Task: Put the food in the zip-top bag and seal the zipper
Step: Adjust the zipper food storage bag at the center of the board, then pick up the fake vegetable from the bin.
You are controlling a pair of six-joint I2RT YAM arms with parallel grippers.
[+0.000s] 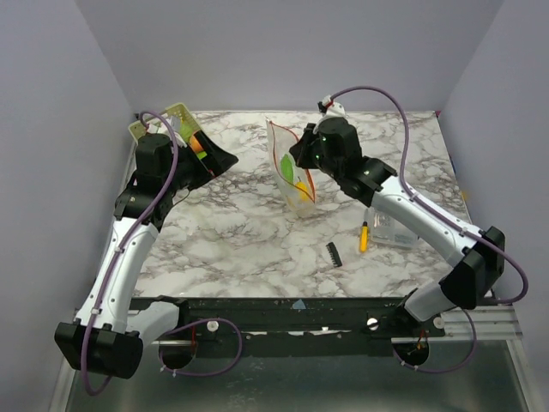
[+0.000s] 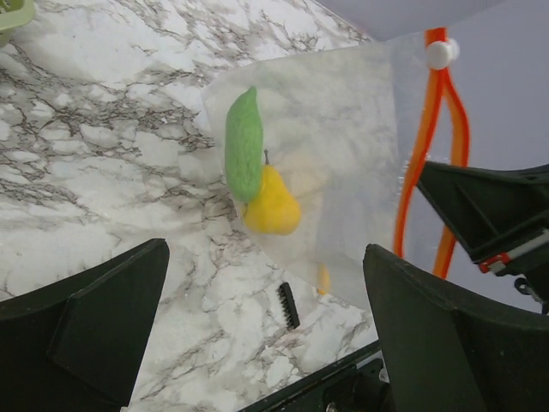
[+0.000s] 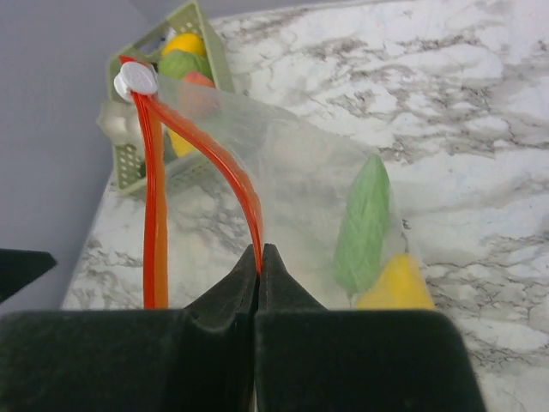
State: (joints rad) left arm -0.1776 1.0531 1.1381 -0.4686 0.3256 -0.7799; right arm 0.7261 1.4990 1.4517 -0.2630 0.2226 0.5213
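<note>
On the far middle of the table (image 1: 240, 240), the zip-top bag (image 1: 292, 176) is hanging with a green piece (image 2: 244, 142) and a yellow pear (image 2: 273, 206) lying inside, its zipper (image 3: 154, 215) running toward ten o'clock, lips parted. The right gripper (image 3: 259, 257) is pinching one lip, fingers fully closed. At the bag's nine o'clock the left gripper (image 2: 266, 257) is hovering wide open and empty, nearer the basket (image 1: 176, 116) holding the remaining food (image 1: 199, 144).

The clear bag (image 1: 290, 176) hangs upright over the desk (image 1: 240, 249), midway across and toward the far edge. The right hand (image 3: 260, 253) pinches one track of its red-orange zipper (image 3: 154, 215), whose tracks gape apart below the white slider (image 3: 135, 81). Inside lie a green pod (image 2: 244, 144) and a yellow pear (image 2: 273, 206). More food (image 3: 183, 63) sits at the far left corner.
</note>
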